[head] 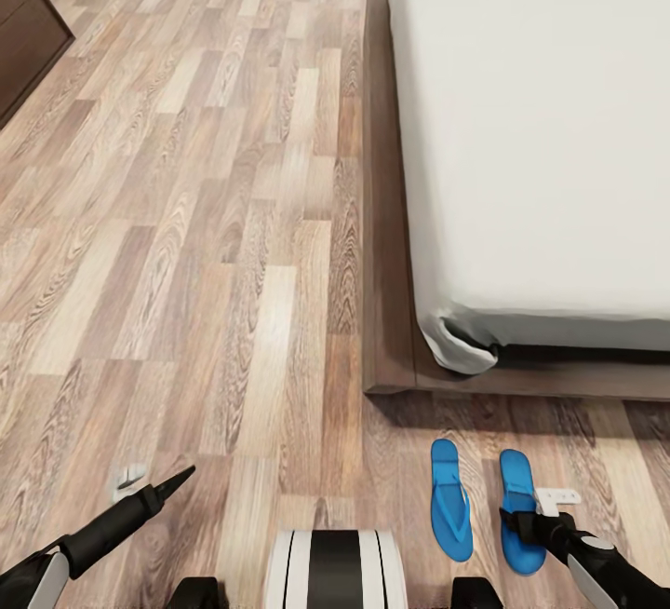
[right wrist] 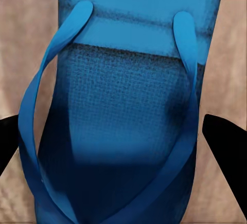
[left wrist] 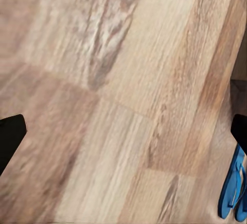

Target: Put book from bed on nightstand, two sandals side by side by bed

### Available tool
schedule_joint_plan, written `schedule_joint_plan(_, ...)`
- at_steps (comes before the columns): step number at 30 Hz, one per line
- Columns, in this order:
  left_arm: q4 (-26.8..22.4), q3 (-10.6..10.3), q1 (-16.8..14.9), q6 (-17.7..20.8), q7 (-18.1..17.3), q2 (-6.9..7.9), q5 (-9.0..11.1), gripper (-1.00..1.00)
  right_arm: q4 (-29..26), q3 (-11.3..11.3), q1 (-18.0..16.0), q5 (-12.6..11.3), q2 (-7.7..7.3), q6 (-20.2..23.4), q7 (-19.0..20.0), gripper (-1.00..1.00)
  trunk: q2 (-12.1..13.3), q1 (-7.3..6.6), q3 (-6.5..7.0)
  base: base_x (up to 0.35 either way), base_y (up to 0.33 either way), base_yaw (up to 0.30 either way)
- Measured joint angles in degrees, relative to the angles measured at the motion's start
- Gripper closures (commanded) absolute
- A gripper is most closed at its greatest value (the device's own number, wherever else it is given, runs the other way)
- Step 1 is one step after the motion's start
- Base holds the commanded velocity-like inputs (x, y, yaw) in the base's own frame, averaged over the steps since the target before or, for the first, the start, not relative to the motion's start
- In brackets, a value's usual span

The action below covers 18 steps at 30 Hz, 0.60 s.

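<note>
Head view: wood-plank floor [head: 186,218], bed [head: 391,218] at right with a dark brown frame and an off-white mattress [head: 540,125]. One mattress corner is crumpled at the foot of the frame.

Two blue sandals [head: 451,500] lie on the floor just past the foot end of the bed, side by side, roughly parallel, a small gap between them, both flat with straps up. The left sandal sits clear of both arms. The right sandal [head: 519,507] has the right gripper [head: 530,525] over its near half.

Right wrist view: right sandal [right wrist: 128,106] up close, strap running in a V. A black finger [right wrist: 226,142] on either side of the sole, the fingers spread wider than the sandal. Can't tell whether either tip touches it. Not clamped.

Left gripper [head: 177,479] is low over bare floor at lower left, well apart from the sandals. In the head view its fingers read as one dark point. Left wrist view shows a finger [left wrist: 10,136] at each edge with bare planks between, so they're apart, holding nothing. Sandals [left wrist: 232,188] show at the edge of that view.

Dark brown cabinet [head: 23,32] at the upper left edge, partly cut off; can't tell which piece of furniture it is.

No readable labels or writing on the sandals or anything else.
</note>
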Motion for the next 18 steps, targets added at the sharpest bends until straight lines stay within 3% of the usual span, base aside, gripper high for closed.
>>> schedule_joint_plan(5, 0.0, 0.0, 0.0, 0.0, 0.0, 0.0, 0.0, -1.0, 0.0, 0.0, 0.0, 0.0, 0.0, 0.0, 0.0, 1.0, -0.1, 0.13, -1.11, 0.0, 0.0, 0.0)
schedule_joint_plan(18, 0.0, 0.1, 0.0, 0.0, -0.1, 0.0, 0.1, -1.0, -1.2, 0.0, 0.0, -0.1, -0.02, -0.5, 0.2, 1.0, -0.1, 0.12, -1.11, 0.0, 0.0, 0.0)
